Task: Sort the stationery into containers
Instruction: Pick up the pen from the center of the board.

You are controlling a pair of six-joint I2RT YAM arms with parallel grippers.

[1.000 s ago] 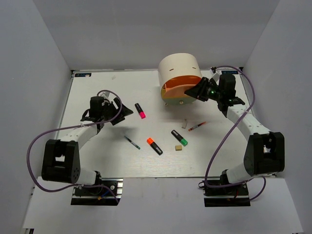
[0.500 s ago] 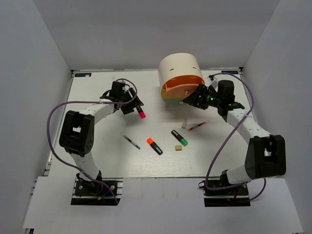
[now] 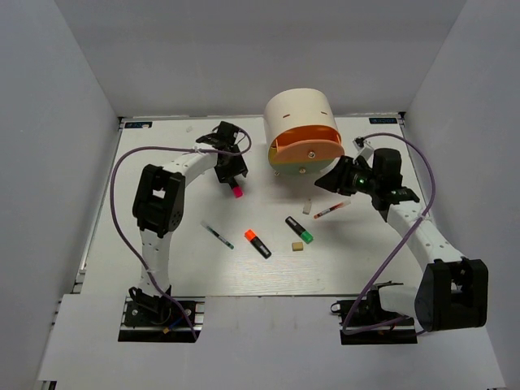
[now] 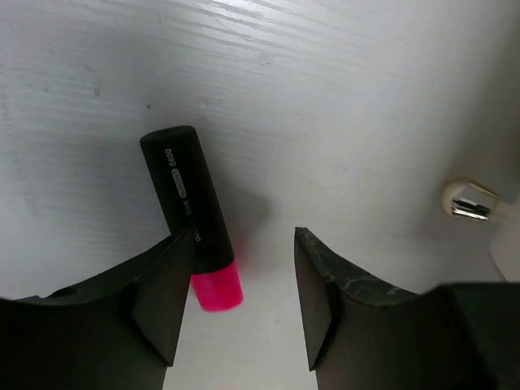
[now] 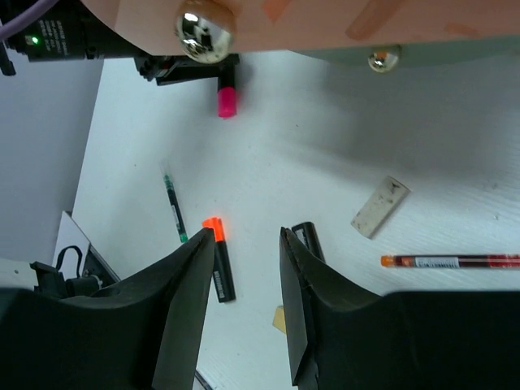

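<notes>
Left gripper (image 4: 242,237) stands open, the pink highlighter (image 4: 192,210) lying flat with its coloured end just inside one finger and black barrel extending beyond the tips; probably light, rigid and slick, so clamp it across mid-barrel.

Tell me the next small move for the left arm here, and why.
Probably shift the left gripper sideways to centre it over the pink highlighter before closing. In the left wrist view its jaws stand open astride the pink end, but the highlighter lies on the table right against one finger, with a wide bare gap to the other.
</notes>
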